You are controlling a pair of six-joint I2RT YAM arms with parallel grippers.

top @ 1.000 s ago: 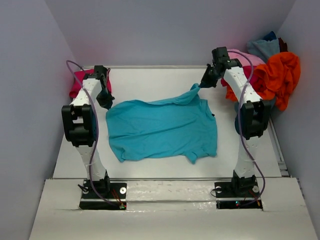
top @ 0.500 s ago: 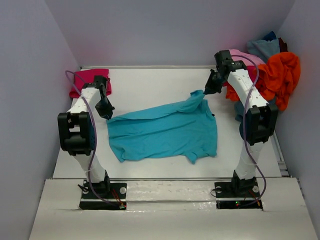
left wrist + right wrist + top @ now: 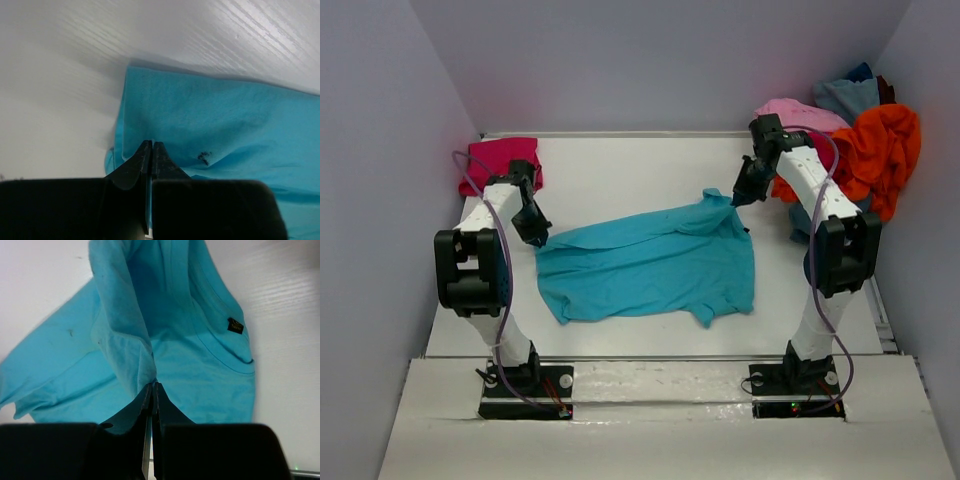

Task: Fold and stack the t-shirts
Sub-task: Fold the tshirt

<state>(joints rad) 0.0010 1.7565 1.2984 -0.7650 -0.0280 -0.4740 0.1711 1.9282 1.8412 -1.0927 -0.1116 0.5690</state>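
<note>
Left tool (image 3: 537, 236) and right tool (image 3: 739, 197) pulled far edge of turquoise t-shirt (image 3: 650, 268) nearer.

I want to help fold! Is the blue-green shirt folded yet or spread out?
Spread out, not folded: the bright turquoise cloth t-shirt lies open on the white table, only its far edge lifted.

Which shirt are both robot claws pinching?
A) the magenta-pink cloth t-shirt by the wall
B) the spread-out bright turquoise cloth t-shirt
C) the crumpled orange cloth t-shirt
B: the left claw and the right claw are each shut on the far edge of the bright turquoise cloth t-shirt.
</note>
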